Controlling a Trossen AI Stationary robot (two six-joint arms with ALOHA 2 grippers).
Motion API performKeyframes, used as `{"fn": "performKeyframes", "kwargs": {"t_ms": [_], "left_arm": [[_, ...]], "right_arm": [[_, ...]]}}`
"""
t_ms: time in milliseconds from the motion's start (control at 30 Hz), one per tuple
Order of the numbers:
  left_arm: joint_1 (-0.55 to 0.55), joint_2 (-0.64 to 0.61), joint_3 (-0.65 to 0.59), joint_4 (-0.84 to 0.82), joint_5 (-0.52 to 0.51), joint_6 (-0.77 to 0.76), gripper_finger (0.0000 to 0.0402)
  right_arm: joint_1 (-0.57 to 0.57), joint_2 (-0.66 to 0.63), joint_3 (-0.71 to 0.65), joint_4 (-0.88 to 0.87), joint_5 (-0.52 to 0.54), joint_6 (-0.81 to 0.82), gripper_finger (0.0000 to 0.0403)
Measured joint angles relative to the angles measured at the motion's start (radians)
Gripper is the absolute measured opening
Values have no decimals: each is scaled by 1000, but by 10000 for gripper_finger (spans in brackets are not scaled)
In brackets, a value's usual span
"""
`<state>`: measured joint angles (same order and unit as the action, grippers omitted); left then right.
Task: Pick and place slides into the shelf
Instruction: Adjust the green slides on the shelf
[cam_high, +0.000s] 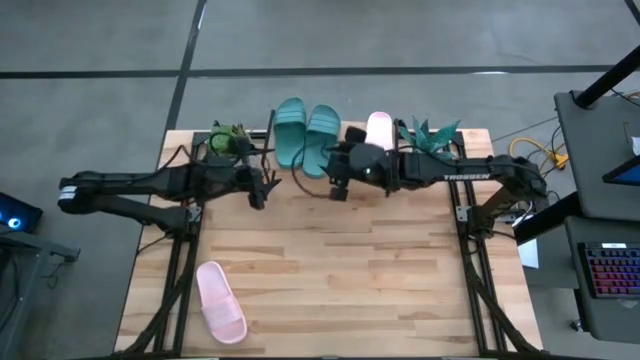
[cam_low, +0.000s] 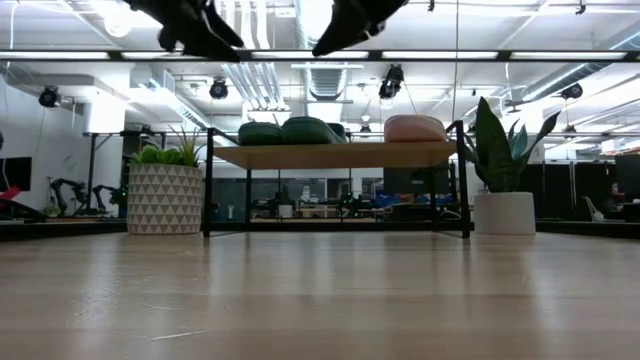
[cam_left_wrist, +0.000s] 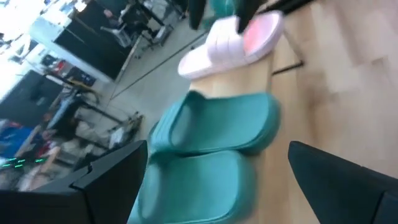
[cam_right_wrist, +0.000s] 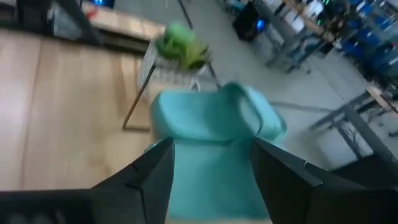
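The shelf (cam_low: 340, 156) stands at the table's far edge. On its plank top rest two teal slides (cam_high: 290, 130) (cam_high: 322, 137) side by side and one pink slide (cam_high: 380, 127); the low view shows them as well (cam_low: 285, 131) (cam_low: 415, 128). A second pink slide (cam_high: 220, 301) lies on its sole on the table at the near left. My left gripper (cam_high: 262, 187) is open and empty, high above the table just in front of the shelf's left end. My right gripper (cam_high: 335, 186) is open and empty, high in front of the teal slides; a teal slide (cam_right_wrist: 211, 130) shows beyond its fingers.
A plant in a patterned pot (cam_low: 165, 198) stands left of the shelf, and a spiky plant in a white pot (cam_low: 503, 210) stands to its right. The wooden tabletop (cam_high: 340, 270) stretches between the shelf and the near edge. A desk with a keyboard (cam_high: 610, 270) stands off the table's right.
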<state>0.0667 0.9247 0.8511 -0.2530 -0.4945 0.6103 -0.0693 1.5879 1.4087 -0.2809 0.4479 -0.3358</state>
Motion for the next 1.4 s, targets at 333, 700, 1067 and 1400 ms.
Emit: {"fn": "performKeyframes", "kwargs": {"t_ms": [333,700,1067,1400], "left_arm": [[231,216,67,73,-84,190,373],[427,484,326,-84,13,208,338],[458,656,497,-160,-13,237,285],[500,673,502,-210,-14,261,242]], "right_arm": [[-29,-1,-8,46,-104,22,176],[-29,-21,-8,-23,-103,2,171],[-29,-31,-8,-65,-105,6,158],[-29,-31,-7,-83,-107,13,143]]}}
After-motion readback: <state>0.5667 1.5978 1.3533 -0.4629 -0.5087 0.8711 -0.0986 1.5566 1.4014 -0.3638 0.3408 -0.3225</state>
